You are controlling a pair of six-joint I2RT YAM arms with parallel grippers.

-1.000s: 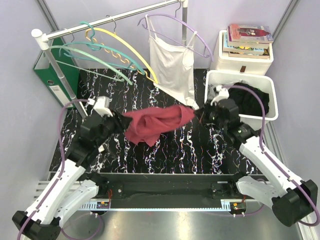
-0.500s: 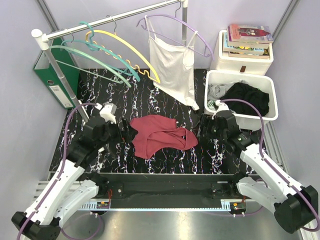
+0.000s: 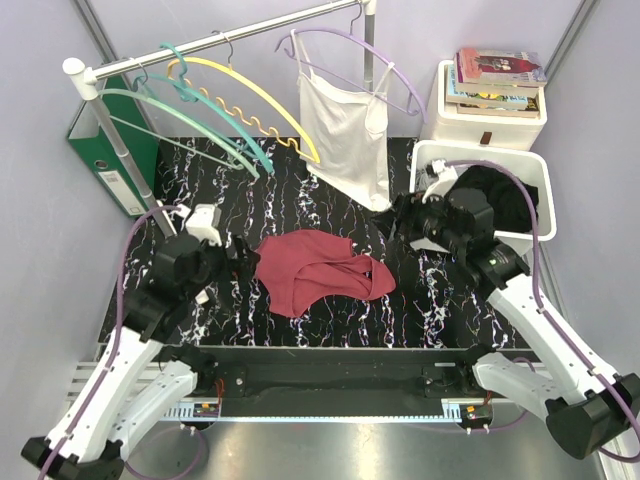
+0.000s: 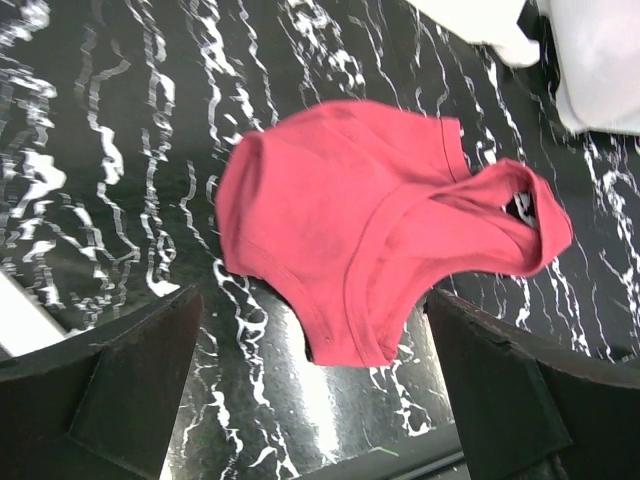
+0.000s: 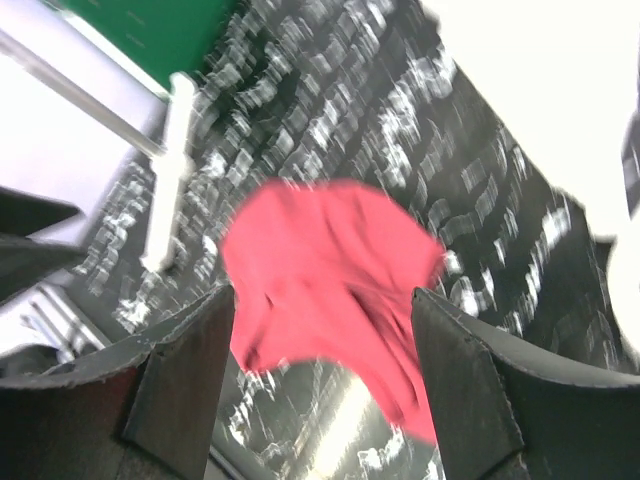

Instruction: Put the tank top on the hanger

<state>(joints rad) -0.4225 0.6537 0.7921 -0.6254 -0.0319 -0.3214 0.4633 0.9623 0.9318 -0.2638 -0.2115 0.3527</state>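
The maroon tank top (image 3: 318, 272) lies crumpled on the black marbled table (image 3: 330, 190), held by neither gripper. My left gripper (image 3: 244, 262) is open just left of it; in the left wrist view the tank top (image 4: 350, 215) lies beyond the open gripper (image 4: 310, 310), with nothing between the fingers. My right gripper (image 3: 398, 222) is open, above and to the right of the cloth. The blurred right wrist view shows the tank top (image 5: 320, 265) below the open gripper (image 5: 322, 300). The yellow hanger (image 3: 270, 100) hangs on the rail (image 3: 240, 36) at the back left.
Teal hangers (image 3: 195, 105) hang beside the yellow one. A white camisole (image 3: 345, 130) on a lilac hanger (image 3: 385, 68) hangs at the right end of the rail. At the right stand a white bin (image 3: 480, 155) with a black garment (image 3: 500, 200), and books (image 3: 498, 75) on a white box. A green binder (image 3: 105, 150) stands back left.
Both grippers let go of the tank top, which dropped from being stretched between them onto the table. The left arm drew back left; the right gripper lifted.
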